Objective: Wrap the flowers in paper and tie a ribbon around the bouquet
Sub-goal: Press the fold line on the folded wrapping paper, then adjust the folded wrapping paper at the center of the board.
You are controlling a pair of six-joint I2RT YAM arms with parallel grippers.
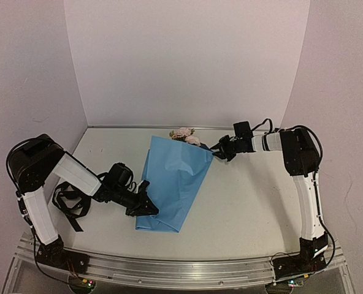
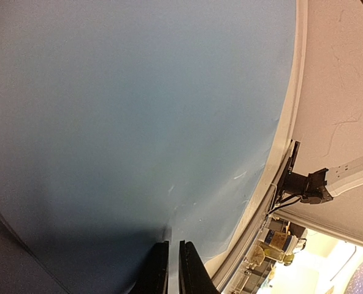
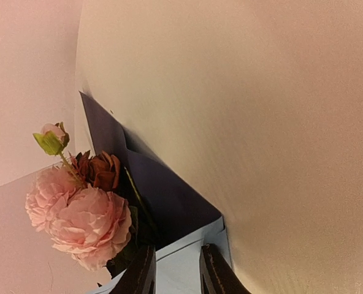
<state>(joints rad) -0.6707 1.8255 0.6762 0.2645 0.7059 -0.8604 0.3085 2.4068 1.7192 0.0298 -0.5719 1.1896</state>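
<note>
Pale bench (image 1: 249,211), evenly lit; plain white walls (image 1: 187,55) behind and beside it; metal rail (image 1: 181,267), apparently aluminium, fronts it.

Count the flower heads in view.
4: one large pink bloom, another pink bloom beside it, a reddish rose above them, a small bud topmost. Others may hide inside the paper.

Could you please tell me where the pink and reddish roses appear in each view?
Top external: pink and reddish roses at the far end of the light blue paper sheet.
Left wrist: not in view.
Right wrist: lower left.
Shared landmark: the light blue paper sheet, in all three.
</note>
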